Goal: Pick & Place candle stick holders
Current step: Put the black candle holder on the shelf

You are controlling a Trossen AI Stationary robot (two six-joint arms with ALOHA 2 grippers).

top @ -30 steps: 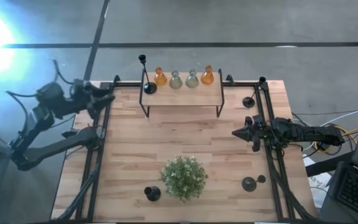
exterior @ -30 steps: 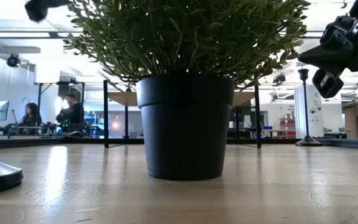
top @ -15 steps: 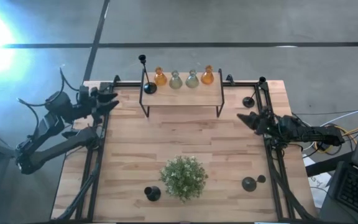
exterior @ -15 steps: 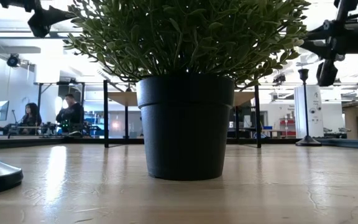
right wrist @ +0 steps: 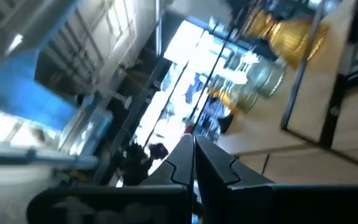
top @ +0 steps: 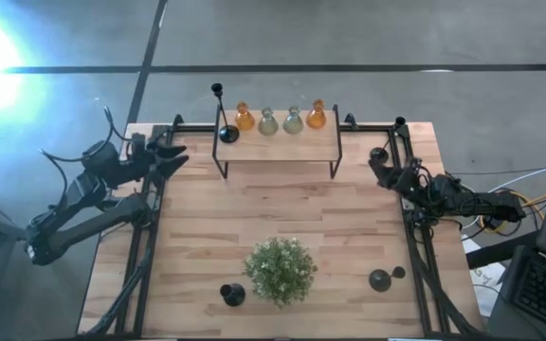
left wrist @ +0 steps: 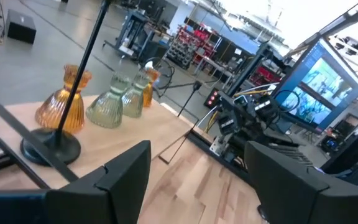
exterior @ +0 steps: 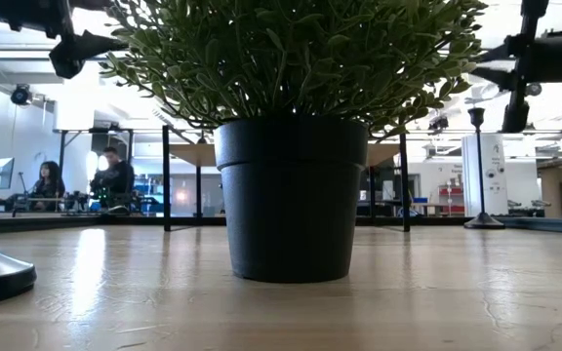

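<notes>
High view: one candle stick holder point(top: 226, 130) stands on the raised shelf point(top: 282, 144) beside four glass vases point(top: 281, 118); three others sit on the bench point(top: 207, 237) — far right point(top: 380, 154), near right point(top: 380, 279), and beside the potted plant point(top: 280, 269) at point(top: 232, 295). Left tool point(top: 173, 156) hangs spread wide and empty at the bench's left edge. Right tool point(top: 375, 166) is clenched, empty, just beside the far-right holder.

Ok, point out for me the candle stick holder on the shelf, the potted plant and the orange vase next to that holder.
candle stick holder on the shelf point(top: 227, 134), high view, on its round base.
potted plant point(top: 280, 270), high view, middle of the foliage.
orange vase point(top: 245, 118), high view, on its body.
</notes>
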